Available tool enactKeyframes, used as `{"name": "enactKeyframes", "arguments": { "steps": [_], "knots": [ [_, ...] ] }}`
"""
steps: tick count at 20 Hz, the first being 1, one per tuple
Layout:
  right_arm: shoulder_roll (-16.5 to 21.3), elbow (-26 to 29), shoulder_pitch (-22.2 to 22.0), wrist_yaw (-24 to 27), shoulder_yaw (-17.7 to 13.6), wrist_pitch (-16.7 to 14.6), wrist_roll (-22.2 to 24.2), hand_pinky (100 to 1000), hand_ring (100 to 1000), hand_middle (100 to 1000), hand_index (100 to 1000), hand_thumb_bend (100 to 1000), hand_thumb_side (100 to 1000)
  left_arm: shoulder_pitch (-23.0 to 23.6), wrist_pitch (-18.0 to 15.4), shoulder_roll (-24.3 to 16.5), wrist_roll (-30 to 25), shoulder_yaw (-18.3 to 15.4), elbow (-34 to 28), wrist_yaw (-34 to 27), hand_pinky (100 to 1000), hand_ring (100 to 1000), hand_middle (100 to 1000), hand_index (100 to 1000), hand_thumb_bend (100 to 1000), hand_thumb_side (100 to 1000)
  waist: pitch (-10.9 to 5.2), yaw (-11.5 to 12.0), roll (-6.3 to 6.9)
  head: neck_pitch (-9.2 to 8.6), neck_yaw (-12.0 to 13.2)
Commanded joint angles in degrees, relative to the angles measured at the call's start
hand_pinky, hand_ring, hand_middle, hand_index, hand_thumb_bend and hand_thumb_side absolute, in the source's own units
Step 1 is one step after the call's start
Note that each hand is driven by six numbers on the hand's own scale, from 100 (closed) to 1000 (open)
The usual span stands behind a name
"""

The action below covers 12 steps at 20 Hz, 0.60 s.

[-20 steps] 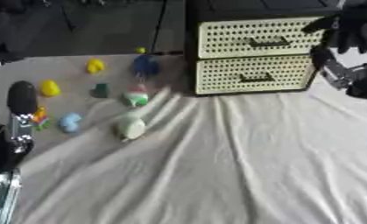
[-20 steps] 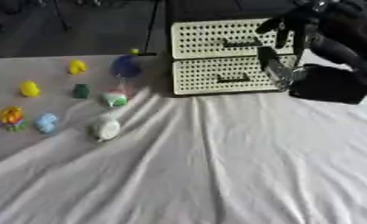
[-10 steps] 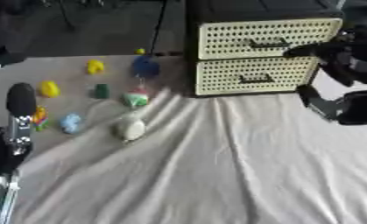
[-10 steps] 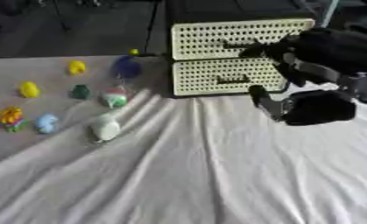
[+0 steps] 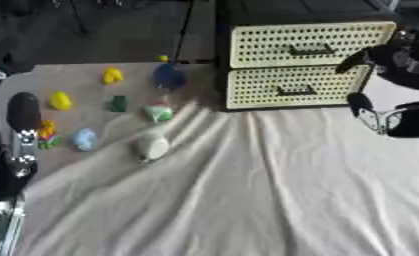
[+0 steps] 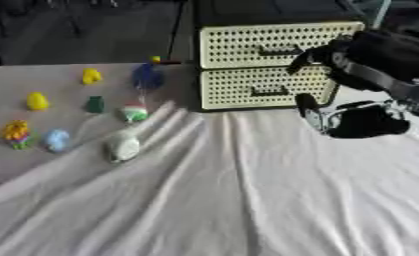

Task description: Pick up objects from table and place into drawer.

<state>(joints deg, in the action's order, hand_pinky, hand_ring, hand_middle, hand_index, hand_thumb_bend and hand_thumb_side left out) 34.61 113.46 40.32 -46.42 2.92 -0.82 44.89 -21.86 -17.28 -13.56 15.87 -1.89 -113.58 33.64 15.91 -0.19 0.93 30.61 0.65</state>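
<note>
The right hand [image 6: 352, 120] is beside the drawers, fingers open, holding nothing. Both drawers look closed, toys [image 6: 125, 147] untouched, so basically nothing's done yet.

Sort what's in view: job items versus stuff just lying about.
Job: small toys on the table's left, drawer unit, right hand beside it.

Lying about: white cloth.

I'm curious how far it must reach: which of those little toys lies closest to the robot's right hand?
The white toy, lowest on the cloth. It is nearer the right hand than the green-and-white one above it.
</note>
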Motion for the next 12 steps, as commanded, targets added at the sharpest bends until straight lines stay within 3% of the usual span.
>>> {"name": "enactKeyframes", "arguments": {
  "steps": [1,12],
  "knots": [
    [1.82,-1.58,2.39,-1.02,0.31,1.46,0.58,100,104,100,850,100,387,-0.62,-0.04,-0.28,-0.3,0.2,-1.01,-0.41,720,875,864,957,292,949,-1.15,0.27,-0.15,-0.15,-0.23],
    [-0.32,-14.69,10.06,-2.21,1.78,1.83,2.05,100,100,100,880,100,360,-0.37,-0.09,0.01,-0.81,0.64,-1.01,-0.96,717,874,862,951,282,951,-1.32,1.18,-0.17,0.34,-1.42]
  ]
}}
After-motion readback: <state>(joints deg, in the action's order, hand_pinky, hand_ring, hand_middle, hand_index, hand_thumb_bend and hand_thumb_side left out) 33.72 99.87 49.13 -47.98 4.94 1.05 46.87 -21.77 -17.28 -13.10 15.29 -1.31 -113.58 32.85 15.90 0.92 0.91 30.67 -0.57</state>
